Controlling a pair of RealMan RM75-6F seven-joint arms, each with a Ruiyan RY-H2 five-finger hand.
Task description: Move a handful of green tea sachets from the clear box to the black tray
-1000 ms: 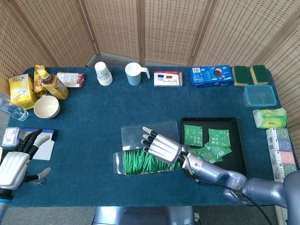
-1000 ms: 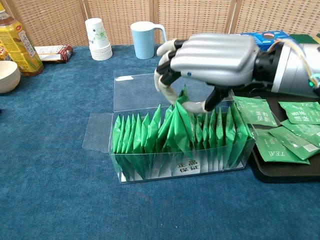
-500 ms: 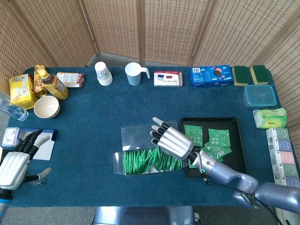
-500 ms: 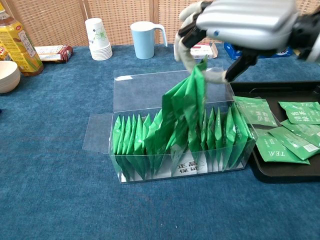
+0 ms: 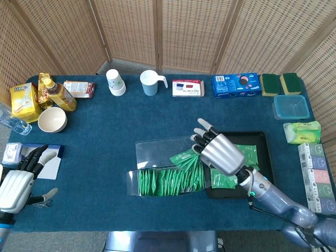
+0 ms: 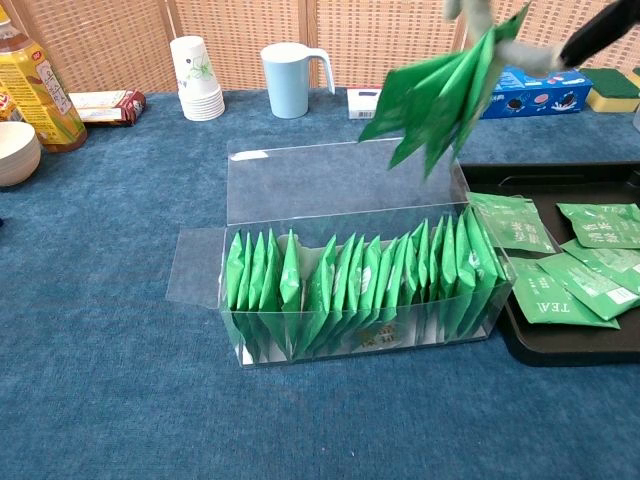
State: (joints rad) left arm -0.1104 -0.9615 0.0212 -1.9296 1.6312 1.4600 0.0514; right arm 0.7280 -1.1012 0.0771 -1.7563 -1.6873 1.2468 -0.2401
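Note:
My right hand point(image 5: 219, 152) holds a fan of several green tea sachets point(image 6: 440, 85) lifted well above the clear box point(image 6: 350, 262); in the head view the bunch point(image 5: 187, 157) hangs over the box's right end, beside the black tray point(image 5: 264, 181). The chest view shows only fingertips point(image 6: 478, 14) at the top edge. Many sachets point(image 6: 350, 285) still stand in a row inside the box point(image 5: 165, 178). More sachets point(image 6: 575, 265) lie in the tray point(image 6: 560, 345). At the table's left front edge my left hand point(image 5: 18, 181) stays open, fingers spread, holding nothing.
Along the back stand paper cups point(image 5: 115, 82), a blue mug point(image 5: 151, 82), a small carton point(image 5: 188, 87), a blue biscuit pack point(image 5: 236, 85) and sponges point(image 5: 281, 83). A bowl point(image 5: 52, 119), bottle point(image 5: 59, 93) and yellow packs point(image 5: 24, 102) are far left. A blue container point(image 5: 291, 106) sits right.
My right hand has risen up and to the right, pulling a bunch of sachets out of the box. The sachets left inside settled back upright. The left hand has not moved.

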